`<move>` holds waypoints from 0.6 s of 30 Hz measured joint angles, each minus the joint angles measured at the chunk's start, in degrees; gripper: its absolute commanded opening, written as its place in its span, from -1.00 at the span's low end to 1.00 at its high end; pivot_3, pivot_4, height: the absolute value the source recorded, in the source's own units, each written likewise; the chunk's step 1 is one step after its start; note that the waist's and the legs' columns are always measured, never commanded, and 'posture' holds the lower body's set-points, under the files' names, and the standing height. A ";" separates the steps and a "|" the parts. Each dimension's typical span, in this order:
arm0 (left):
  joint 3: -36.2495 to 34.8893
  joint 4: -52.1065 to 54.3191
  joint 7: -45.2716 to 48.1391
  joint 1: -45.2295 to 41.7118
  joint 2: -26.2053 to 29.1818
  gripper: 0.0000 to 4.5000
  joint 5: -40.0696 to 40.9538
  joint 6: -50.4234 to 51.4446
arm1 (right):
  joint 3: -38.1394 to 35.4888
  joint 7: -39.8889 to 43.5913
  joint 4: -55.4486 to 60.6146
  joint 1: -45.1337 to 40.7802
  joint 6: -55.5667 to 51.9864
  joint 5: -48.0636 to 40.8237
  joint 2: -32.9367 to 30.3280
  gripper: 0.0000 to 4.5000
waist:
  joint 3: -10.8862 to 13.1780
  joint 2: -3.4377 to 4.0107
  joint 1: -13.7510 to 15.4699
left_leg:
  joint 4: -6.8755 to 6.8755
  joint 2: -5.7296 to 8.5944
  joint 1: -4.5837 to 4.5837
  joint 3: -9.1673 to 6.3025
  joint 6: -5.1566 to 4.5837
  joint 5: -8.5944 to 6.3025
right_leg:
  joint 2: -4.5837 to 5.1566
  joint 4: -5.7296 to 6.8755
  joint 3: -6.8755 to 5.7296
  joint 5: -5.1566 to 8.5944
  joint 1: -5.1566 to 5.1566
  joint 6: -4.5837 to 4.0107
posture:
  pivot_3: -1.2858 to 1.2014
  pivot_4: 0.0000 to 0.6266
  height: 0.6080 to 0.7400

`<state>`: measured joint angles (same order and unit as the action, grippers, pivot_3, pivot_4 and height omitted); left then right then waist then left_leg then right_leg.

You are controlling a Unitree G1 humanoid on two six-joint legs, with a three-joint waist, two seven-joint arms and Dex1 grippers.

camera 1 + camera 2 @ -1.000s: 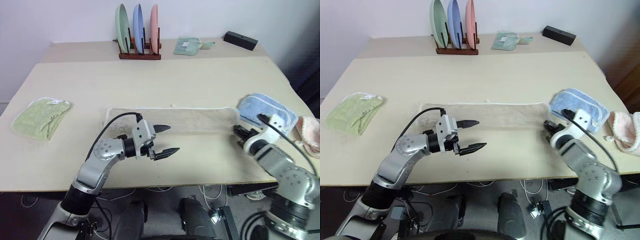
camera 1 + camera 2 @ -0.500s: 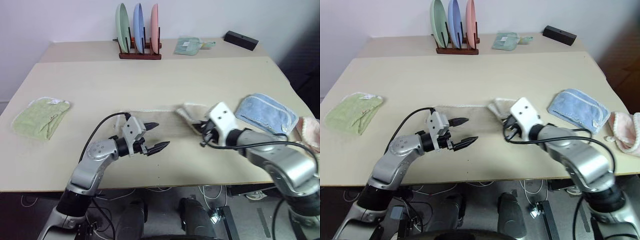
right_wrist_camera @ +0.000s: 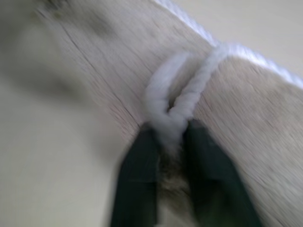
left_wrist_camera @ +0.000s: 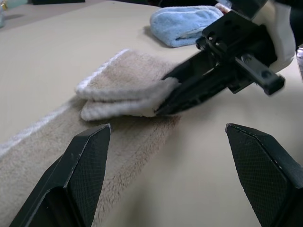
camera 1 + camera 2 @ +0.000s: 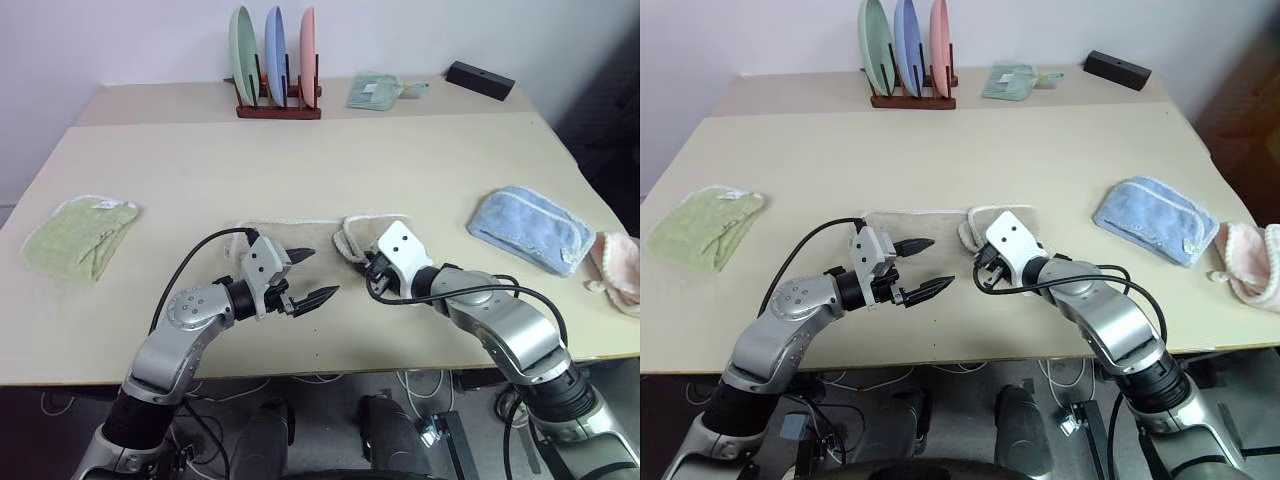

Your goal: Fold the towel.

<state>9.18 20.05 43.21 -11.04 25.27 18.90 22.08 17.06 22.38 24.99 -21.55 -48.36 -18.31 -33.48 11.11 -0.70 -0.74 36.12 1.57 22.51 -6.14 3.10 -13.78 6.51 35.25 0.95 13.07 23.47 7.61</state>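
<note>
Left to right, with places given relative to the towel [image 5: 300, 240]. The light green cloth [image 5: 78, 233] lies well to the left of the towel on the table [image 5: 400, 160], clear of the work. The left gripper [image 5: 312, 277] hovers just in front of the towel's left portion, its two black fingers spread wide and holding nothing. The towel itself lies flat near the front edge of the table at centre, its right end lifted and doubled back over the middle so that the white corded edging forms a loop. The right gripper [image 3: 170, 156] is at that doubled end, its fingers set close on either side of the cord, which is pinched between them. Further right, well apart, lie the light blue folded towel [image 5: 530, 228] and a pink cloth [image 5: 620, 268] at the table's edge. Far behind the towel stand the plate rack [image 5: 278, 62], a small green dustpan [image 5: 378, 91] and a black box [image 5: 481, 80].

Judged from its drape, the towel is soft, light and limp; it will sag and bunch between grip points. The corded edge and corners offer the firmest hold. Nothing obstructs the fold path except the left gripper close by.
</note>
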 measured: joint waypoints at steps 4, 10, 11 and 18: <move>-2.54 -0.07 -0.73 1.24 0.52 0.77 0.90 0.06 | -4.61 5.78 6.14 3.74 4.01 -1.71 -3.59 -0.15 | 0.00 0.00 0.07 | -0.04 0.00 0.01 0.00 -0.01 -0.01 | 0.00 -0.02 0.00 0.01 0.00 0.02 | 0.03 -0.52 1.00; -7.22 -1.49 -1.96 5.14 1.78 0.77 1.31 -0.21 | -16.10 9.45 8.84 5.79 4.52 -8.63 -3.27 -0.74 | 0.00 -0.02 -0.21 | -0.02 -0.07 -0.07 0.01 -0.02 -0.01 | -0.05 0.01 -0.01 0.06 -0.02 -0.18 | 0.03 -0.52 1.00; -7.81 -1.56 -2.11 5.95 1.81 0.77 1.31 -0.36 | -16.32 9.09 7.28 4.78 4.59 -8.54 -2.93 -0.99 | 0.00 -0.01 -0.22 | -0.03 -0.07 -0.07 0.03 -0.02 -0.01 | -0.05 0.01 0.00 0.06 -0.01 -0.20 | 0.03 -0.52 1.00; -8.83 -1.55 -2.80 8.44 1.58 0.77 1.31 -1.21 | -9.77 7.19 -12.56 -2.63 12.97 1.61 2.21 -0.99 | -0.01 -0.02 -0.14 | -0.05 -0.06 -0.05 0.04 -0.01 -0.01 | -0.05 -0.02 0.00 0.05 -0.01 -0.20 | 0.03 -0.52 1.00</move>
<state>0.35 18.50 40.41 -2.60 26.85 20.21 20.87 7.30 29.57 12.43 -24.18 -35.39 -16.69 -31.27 11.10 -0.72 -0.88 36.07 1.51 22.46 -6.10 3.10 -13.79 6.47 35.23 0.95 13.12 23.47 7.41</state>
